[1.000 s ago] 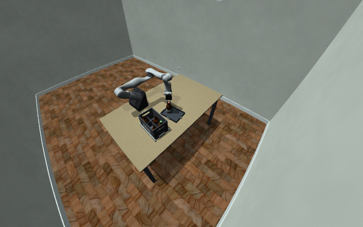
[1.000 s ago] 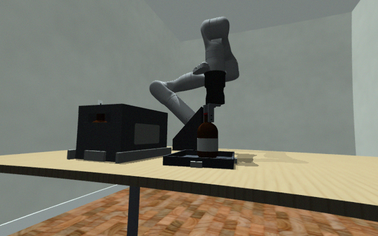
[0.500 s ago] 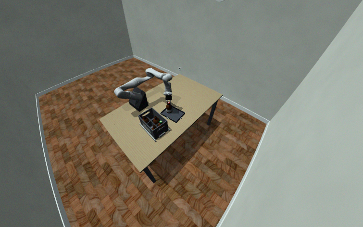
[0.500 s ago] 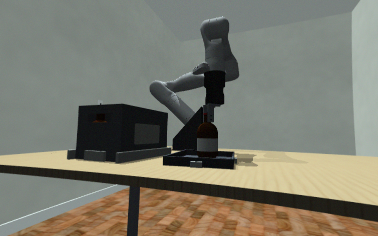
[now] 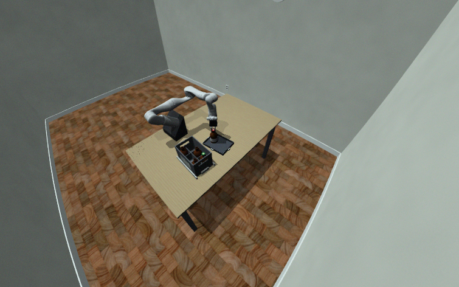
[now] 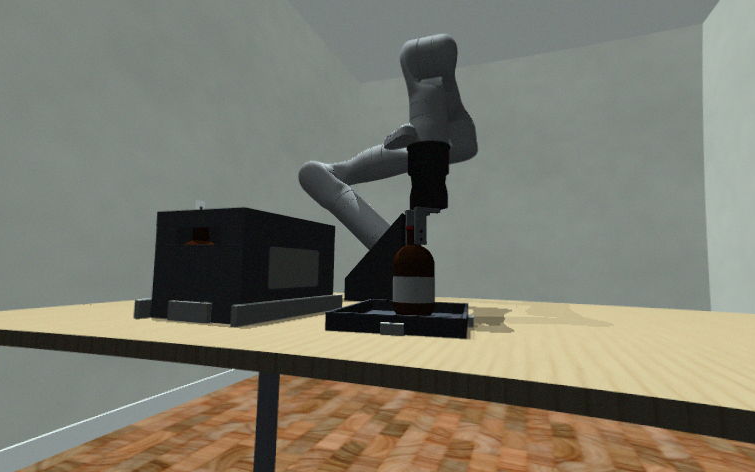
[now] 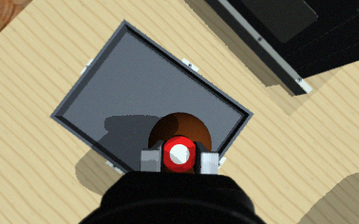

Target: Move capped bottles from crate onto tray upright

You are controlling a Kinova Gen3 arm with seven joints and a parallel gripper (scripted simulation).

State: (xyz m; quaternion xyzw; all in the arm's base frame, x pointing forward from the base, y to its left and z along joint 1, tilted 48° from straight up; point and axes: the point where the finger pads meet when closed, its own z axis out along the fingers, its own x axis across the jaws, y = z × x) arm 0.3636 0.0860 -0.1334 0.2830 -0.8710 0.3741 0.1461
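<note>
My gripper (image 7: 179,152) is shut on the neck of a brown bottle with a red cap (image 7: 179,153). The bottle (image 6: 413,278) stands upright with its base down in the dark tray (image 6: 398,317), near one end of the tray (image 7: 147,102). It also shows in the top view (image 5: 213,135) on the tray (image 5: 218,144). The dark crate (image 5: 193,155) stands beside the tray and holds several brown bottles; one has a green cap (image 5: 203,154). In the side view the crate (image 6: 242,263) hides most of its bottles.
The arm's dark base (image 5: 175,125) stands at the table's back edge behind the crate. The table (image 5: 202,153) has open surface to the right of the tray and in front of the crate. The crate's edge shows at the wrist view's top right (image 7: 285,38).
</note>
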